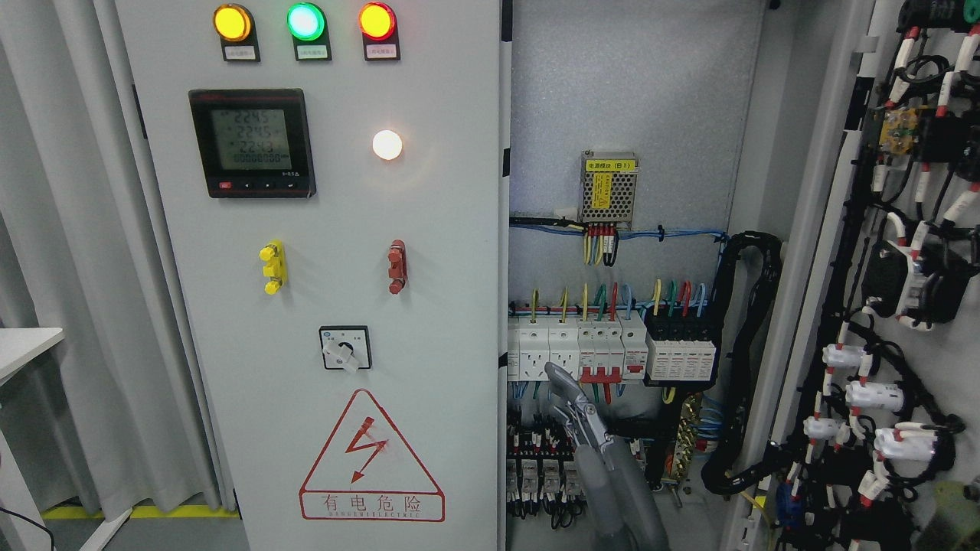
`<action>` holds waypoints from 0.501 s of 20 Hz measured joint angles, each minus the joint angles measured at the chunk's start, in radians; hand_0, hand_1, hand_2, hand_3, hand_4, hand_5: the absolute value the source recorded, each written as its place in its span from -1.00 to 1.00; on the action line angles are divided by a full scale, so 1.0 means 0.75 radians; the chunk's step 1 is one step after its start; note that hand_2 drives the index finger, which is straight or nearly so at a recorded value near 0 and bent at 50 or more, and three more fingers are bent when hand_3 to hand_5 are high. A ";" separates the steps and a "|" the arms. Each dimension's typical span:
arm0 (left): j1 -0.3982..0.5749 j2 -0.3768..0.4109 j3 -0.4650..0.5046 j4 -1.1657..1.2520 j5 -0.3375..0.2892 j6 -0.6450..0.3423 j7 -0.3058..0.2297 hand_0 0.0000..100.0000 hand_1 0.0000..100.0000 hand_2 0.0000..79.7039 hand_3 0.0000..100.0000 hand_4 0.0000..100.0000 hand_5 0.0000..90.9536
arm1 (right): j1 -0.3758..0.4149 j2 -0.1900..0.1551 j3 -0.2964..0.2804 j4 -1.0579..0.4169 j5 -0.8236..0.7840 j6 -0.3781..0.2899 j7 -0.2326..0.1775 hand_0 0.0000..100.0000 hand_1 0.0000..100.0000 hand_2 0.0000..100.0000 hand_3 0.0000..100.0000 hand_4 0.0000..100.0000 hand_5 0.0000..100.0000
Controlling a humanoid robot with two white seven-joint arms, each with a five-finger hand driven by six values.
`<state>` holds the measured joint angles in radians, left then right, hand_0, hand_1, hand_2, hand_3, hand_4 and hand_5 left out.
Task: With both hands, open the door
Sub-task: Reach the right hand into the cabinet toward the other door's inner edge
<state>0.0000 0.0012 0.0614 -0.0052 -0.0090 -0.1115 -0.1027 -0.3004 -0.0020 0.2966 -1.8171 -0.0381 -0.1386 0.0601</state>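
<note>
Head view. Looked straight at a grey cabinet [635, 99] with two doors. Found the left door [444, 252] shut and flat, facing the camera. Found the right door [880, 252] swung wide open at the right edge, showing its inner side full of black and white wires.

Saw three lit lamps along the top of the left door: yellow [231, 22], green [305, 21] and red [377, 21]. Saw a black meter [251, 142] below them, with a glowing white lamp [387, 145] to its right. Spotted a yellow handle [272, 267] and a red handle [396, 266] lower down, then a small switch [344, 348], then a red warning sign [371, 459] near the bottom.

Saw a small metal box [609, 187] on the back wall inside the cabinet, and a row of white breakers [578, 348] under it with coloured wires going in at the top. Saw a thick black cable bundle [754, 306] running down the right side.

Spotted the right hand [586, 421] coming up from the bottom edge into the open part. Saw its grey fingers [559, 379] held straight and close together, pointing up and left, holding nothing. Saw the tip just in front of the breakers, but could not tell whether touching. Touched neither door.

Saw a grey curtain [69, 229] and a white table [23, 344] at the far left.
</note>
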 measured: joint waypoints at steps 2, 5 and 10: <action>0.000 0.000 0.000 0.001 -0.019 0.002 0.000 -0.41 -1.00 -0.93 -0.95 -0.92 -1.00 | -0.051 0.001 -0.002 0.030 -0.026 0.007 -0.010 -0.56 -1.00 -1.00 -1.00 -1.00 -1.00; 0.000 -0.001 0.000 0.003 -0.054 0.003 0.000 -0.41 -1.00 -0.93 -0.95 -0.92 -1.00 | -0.125 0.001 -0.005 0.076 -0.072 0.013 -0.014 -0.56 -1.00 -1.00 -1.00 -1.00 -1.00; 0.000 -0.001 0.000 0.004 -0.085 0.003 0.001 -0.41 -1.00 -0.93 -0.95 -0.92 -1.00 | -0.234 0.002 -0.008 0.166 -0.141 0.016 -0.017 -0.56 -1.00 -1.00 -1.00 -1.00 -1.00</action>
<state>0.0000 0.0004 0.0614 -0.0020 -0.0730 -0.1093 -0.1023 -0.4758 -0.0008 0.2905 -1.6930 -0.1436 -0.1269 0.0475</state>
